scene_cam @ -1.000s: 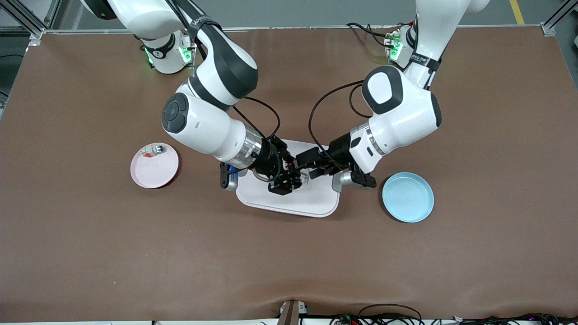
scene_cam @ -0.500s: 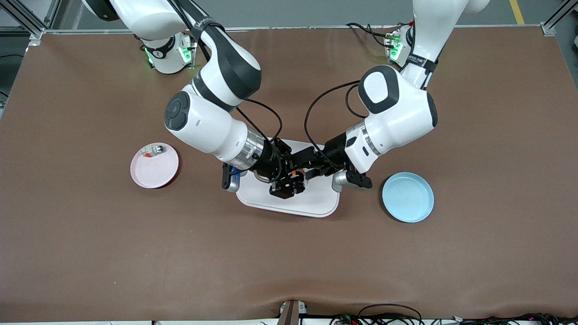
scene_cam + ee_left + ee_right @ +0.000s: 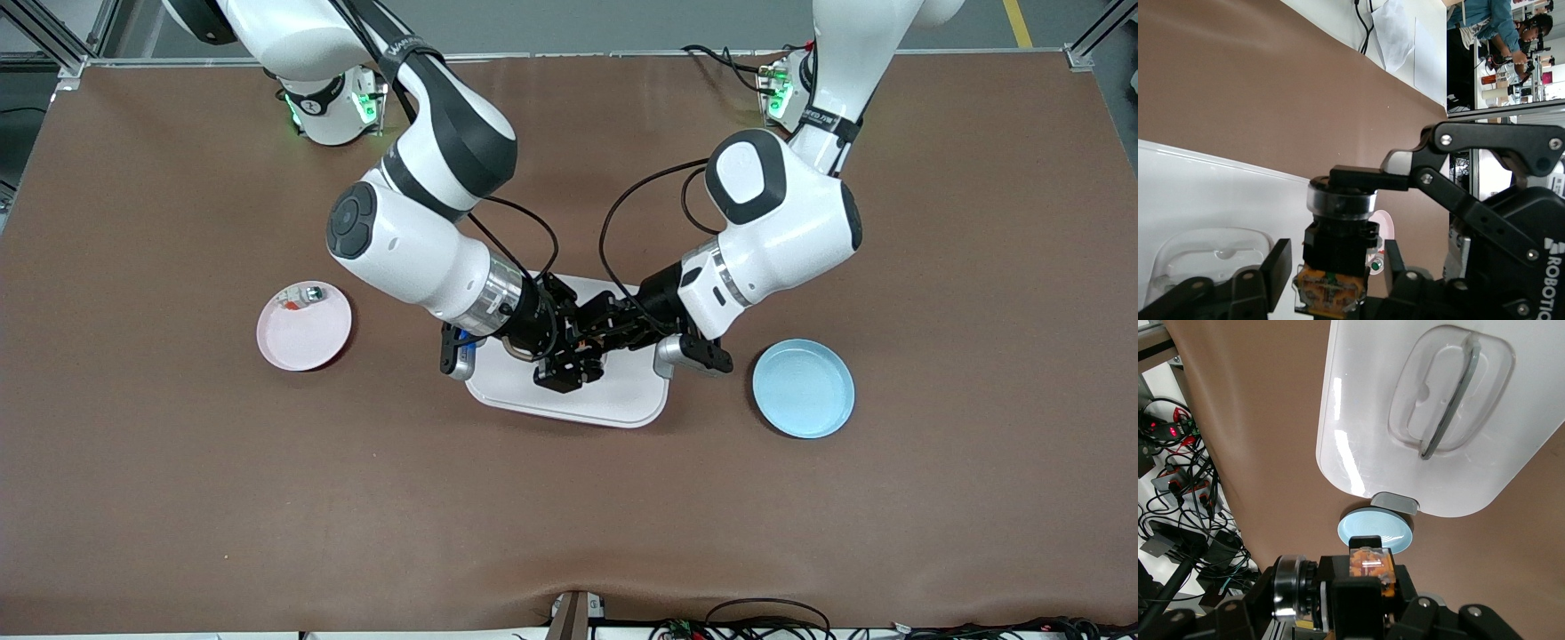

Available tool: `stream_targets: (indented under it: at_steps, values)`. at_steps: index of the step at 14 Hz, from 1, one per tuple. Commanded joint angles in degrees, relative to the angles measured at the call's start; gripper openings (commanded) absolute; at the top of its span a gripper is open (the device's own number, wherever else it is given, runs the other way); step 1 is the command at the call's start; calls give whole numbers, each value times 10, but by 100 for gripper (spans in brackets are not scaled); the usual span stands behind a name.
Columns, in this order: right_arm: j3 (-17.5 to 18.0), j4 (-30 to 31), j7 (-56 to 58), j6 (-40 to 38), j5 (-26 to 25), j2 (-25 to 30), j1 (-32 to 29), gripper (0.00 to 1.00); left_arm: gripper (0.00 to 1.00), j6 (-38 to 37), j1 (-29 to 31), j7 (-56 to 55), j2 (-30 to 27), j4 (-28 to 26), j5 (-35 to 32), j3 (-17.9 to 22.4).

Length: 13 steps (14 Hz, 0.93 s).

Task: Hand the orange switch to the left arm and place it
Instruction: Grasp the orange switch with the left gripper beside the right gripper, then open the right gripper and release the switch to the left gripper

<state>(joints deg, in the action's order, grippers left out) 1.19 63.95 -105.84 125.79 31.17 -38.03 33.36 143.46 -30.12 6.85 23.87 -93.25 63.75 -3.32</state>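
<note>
Both grippers meet in the air over the white box (image 3: 613, 396), and there the orange switch (image 3: 1338, 257) is between them, mostly covered by black fingers. The right gripper (image 3: 576, 352) is closed on the switch. The left gripper (image 3: 594, 336) has its fingers around the same switch, but it is hard to see if they already press it. In the front view the switch is only a small orange spot. The box lid handle (image 3: 1451, 393) is seen clearly below.
</note>
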Motion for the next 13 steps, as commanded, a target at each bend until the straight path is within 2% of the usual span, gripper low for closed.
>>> stream_targets:
  at_steps: [1,2,6,9,10,11,12,13]
  values:
    - [-1,-24,-9,-1,11,-13,3,0,36,8,-2,22,6,7,11,2]
    - [-1,-24,-9,-4,11,-13,4,0,28,7,-2,22,6,7,11,2]
    - [2,-24,-9,-6,14,-18,5,0,18,7,1,43,6,6,9,2]
    - [5,-24,-9,-6,17,-22,4,0,15,6,1,42,6,6,10,2]
    - [5,-24,-11,-7,23,-21,4,9,16,6,1,42,6,6,10,2]
    - [5,-24,-11,-8,23,-21,4,32,16,7,1,42,6,6,10,2]
    - [5,-24,-13,-9,23,-21,4,58,16,6,1,42,6,6,10,2]
    - [5,-24,-22,-9,23,-21,4,100,16,7,0,42,6,6,10,2]
